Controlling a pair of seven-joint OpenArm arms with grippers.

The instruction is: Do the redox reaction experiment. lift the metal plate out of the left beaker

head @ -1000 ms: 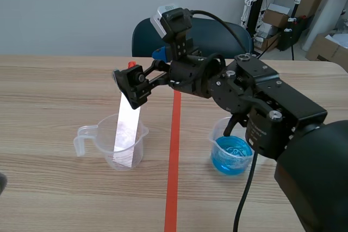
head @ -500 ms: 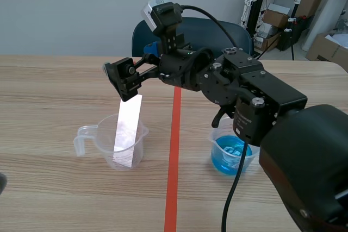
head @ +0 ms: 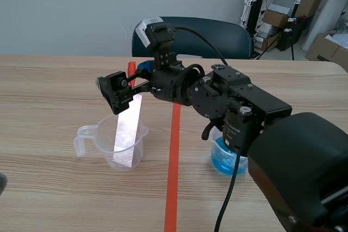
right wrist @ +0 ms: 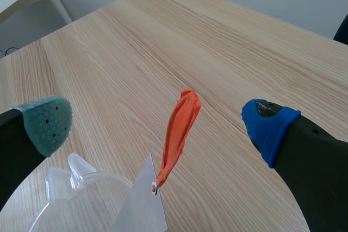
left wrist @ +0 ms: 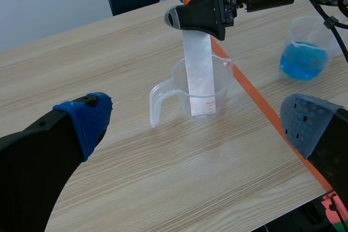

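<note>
While the metal plate leans in the clear beaker left of centre, I see my right pincer spread apart at its top end and my left pincer apart too. A red tape line crosses the pale wood table. Behind it are a chair and a grey wall, with boxes at upper right.

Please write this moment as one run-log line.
right gripper: open around plate top | metal plate: leaning in left beaker | left gripper: open, away

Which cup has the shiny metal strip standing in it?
The clear beaker with the handle: the metal plate stands tilted inside it. The other beaker holds blue liquid instead.
</note>
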